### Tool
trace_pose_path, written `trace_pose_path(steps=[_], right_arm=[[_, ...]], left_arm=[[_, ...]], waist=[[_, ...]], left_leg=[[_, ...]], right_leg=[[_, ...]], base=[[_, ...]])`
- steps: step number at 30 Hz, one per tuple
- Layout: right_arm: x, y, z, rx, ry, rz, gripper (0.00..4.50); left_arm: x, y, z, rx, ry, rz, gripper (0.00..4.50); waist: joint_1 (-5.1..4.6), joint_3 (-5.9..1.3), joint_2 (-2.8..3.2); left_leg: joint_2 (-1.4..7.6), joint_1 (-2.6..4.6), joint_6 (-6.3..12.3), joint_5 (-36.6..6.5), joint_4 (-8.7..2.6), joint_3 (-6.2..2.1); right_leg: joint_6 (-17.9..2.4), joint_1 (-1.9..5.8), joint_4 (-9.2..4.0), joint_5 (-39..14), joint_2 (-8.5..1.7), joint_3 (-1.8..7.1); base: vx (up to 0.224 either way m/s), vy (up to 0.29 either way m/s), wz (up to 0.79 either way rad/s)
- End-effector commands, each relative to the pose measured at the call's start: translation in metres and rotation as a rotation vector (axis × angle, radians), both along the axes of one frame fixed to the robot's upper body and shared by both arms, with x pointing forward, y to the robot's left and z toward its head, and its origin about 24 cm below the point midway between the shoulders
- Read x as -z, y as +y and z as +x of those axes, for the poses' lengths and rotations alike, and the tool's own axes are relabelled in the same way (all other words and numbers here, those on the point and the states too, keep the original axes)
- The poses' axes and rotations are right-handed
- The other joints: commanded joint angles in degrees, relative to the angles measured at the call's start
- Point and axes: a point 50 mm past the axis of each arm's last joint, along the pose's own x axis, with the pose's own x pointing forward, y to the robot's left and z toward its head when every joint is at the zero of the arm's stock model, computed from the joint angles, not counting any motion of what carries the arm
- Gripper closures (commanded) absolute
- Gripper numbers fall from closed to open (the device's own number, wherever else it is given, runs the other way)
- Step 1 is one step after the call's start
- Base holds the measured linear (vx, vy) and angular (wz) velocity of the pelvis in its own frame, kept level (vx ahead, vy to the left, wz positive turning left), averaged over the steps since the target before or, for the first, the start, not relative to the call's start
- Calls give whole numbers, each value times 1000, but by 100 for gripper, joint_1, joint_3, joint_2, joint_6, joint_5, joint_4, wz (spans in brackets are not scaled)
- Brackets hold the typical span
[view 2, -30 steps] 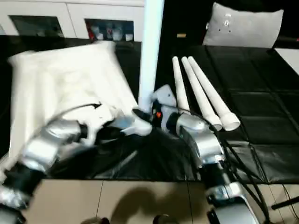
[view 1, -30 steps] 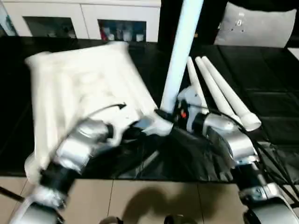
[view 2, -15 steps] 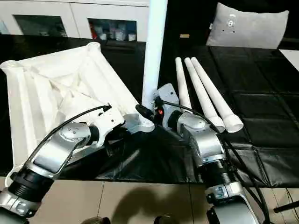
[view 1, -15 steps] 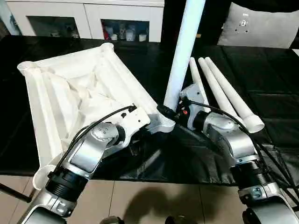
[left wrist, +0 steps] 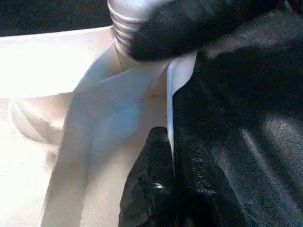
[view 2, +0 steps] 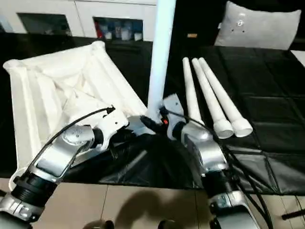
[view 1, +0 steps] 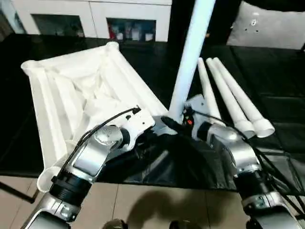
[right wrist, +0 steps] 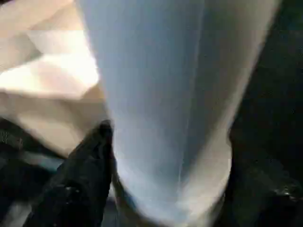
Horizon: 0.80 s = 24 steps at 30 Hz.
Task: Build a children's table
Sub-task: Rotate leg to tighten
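standing one leg in a corner socket, three legs waiting

lying upside down on the black mat [view 1: 267, 102], the white table top [view 1: 71, 90] shows its ribbed underside and round corner sockets. rising upright from the near corner socket [view 2: 143, 125], one long white leg [view 1: 190, 52] runs out past the top of the head views. resting side by side on the mat just right of it, three more tapered legs [view 2: 212, 98], wide ends toward the robot, narrow ends pointing away. standing behind the mat, a white cabinet [view 1: 95, 19] with glass doors; lying at the far right, a grey cushion [view 2: 259, 26].

reaching in from the left, the left gripper [left wrist: 173, 156] sits clamped together on a thin edge of the table top, close to the occupied socket; seen in the left wrist view, two black fingers [left wrist: 151, 189] pinch that white rim between them, with the ribbed base of the upright leg just beyond. reaching in from the right, the right gripper [view 2: 153, 125] sits at the foot of the upright leg; seen in the right wrist view, one black finger [right wrist: 78, 187] lies at the leg's side low down. cannot tell whether the right claw grips the leg or stands apart from it. crossing the left forearm, a black cable [view 1: 102, 124].
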Motion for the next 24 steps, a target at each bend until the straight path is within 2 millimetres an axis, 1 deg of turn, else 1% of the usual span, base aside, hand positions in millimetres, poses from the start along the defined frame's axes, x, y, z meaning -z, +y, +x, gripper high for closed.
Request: trace_pose_path(steps=[1,2,3,4,5,6,7,8,9,10,11,12,13,14,15,17,18,19,21,24], right_arm=[[11,-3,-9,-29,40,3,93],[9,-4,-11,-45,23,9,86],[8,-5,-12,-57,12,12,75],[6,-7,-14,-69,-7,14,63],[2,-10,-16,-86,-33,22,57],[2,-10,-16,-87,-34,23,57],[-3,-14,-18,-93,-55,41,52],[-5,-17,-19,-95,-69,48,44],[-8,-19,-20,-102,-78,52,19],[-11,-22,-22,-115,-88,52,14],[-14,-25,-23,-126,-102,50,14],[-17,-28,-25,-140,-113,50,4],[-21,-32,-27,-165,-125,53,4],[-22,-32,-27,-168,-126,52,4],[-25,-35,-28,-189,-131,46,4],[-27,-39,-31,-228,-136,22,4],[-26,-42,-33,-263,-139,-13,4],[-26,-42,-34,-281,-134,-24,4],[-25,-43,-38,-331,-118,-41,4],[-24,-40,-43,-392,-97,-54,4]], left_arm=[[-11,15,13,-66,-55,0,450],[-11,17,15,-54,-48,8,450],[-10,19,16,-45,-44,14,450],[-9,21,17,-31,-43,21,450],[-9,23,18,0,-44,34,450],[-9,23,18,3,-43,35,450],[-8,25,19,43,-36,45,450],[-9,25,18,74,-41,47,450],[-9,26,18,103,-39,49,450],[-9,26,17,137,-37,55,450],[-8,26,15,181,-39,62,450],[-7,27,13,223,-32,73,450],[-4,27,11,270,-15,90,450],[-4,27,11,275,-14,91,450],[-3,27,9,317,-5,100,450],[-1,26,7,374,-3,110,450],[-1,24,5,420,4,104,450],[-1,23,4,434,13,96,450],[-1,20,3,477,17,89,450],[-3,18,2,523,14,90,450]], waist=[[24,-367,27],[20,-376,29],[20,-364,33],[22,-373,28],[18,-362,23],[18,-375,8],[27,-382,15],[23,-394,16],[29,-415,2],[40,-432,12],[49,-442,20],[54,-446,18],[60,-444,19],[77,-453,24],[93,-466,39],[157,-464,38],[185,-475,40],[206,-477,31],[230,-476,19],[265,-465,15]], left_leg=[[280,-5,332,-715,-325,-71],[280,-3,343,-691,-324,-73],[278,-5,377,-720,-321,-72],[279,-1,377,-773,-319,-75],[269,-27,391,-793,-324,-80],[273,-21,400,-821,-319,-80],[274,-19,420,-774,-312,-82],[283,-17,420,-711,-306,-83],[289,-13,457,-574,-295,-84],[291,-7,506,-383,-274,-84],[294,0,538,-312,-266,-82],[284,-6,613,-202,-246,-74],[286,-9,676,-198,-239,-73],[292,5,690,-199,-231,-71],[302,17,713,-193,-222,-66],[303,31,706,-221,-215,-56],[313,41,681,-276,-211,-53],[321,36,636,-344,-214,-53],[317,33,572,-445,-217,-54],[323,30,496,-610,-213,-55]], right_leg=[[-1363,317,-336,-384,-449,274],[-1378,324,-326,-354,-445,270],[-1372,319,-337,-412,-444,267],[-1350,332,-343,-535,-452,264],[-1312,340,-361,-629,-457,260],[-1246,338,-370,-800,-464,257],[-1214,341,-380,-836,-471,262],[-1232,340,-354,-742,-473,266],[-1273,345,-325,-536,-465,259],[-1343,347,-277,-202,-460,259],[-1389,344,-251,-6,-448,259],[-1456,340,-213,338,-438,258],[-1517,345,-200,475,-444,253],[-1535,344,-190,510,-447,251],[-1590,340,-180,556,-451,252],[-1622,332,-184,490,-454,251],[-1631,334,-181,450,-459,252],[-1624,343,-185,352,-469,251],[-1609,355,-193,164,-476,250],[-1543,340,-208,-121,-484,259]], base=[[0,0,0],[0,0,0],[0,0,0],[0,0,0],[0,0,0],[0,0,0],[0,0,0],[0,0,0],[0,0,0],[0,0,0],[0,0,0],[0,0,0],[0,0,0],[0,0,0],[0,0,0],[0,0,0],[0,0,0],[0,0,0],[0,0,0],[0,0,0]])
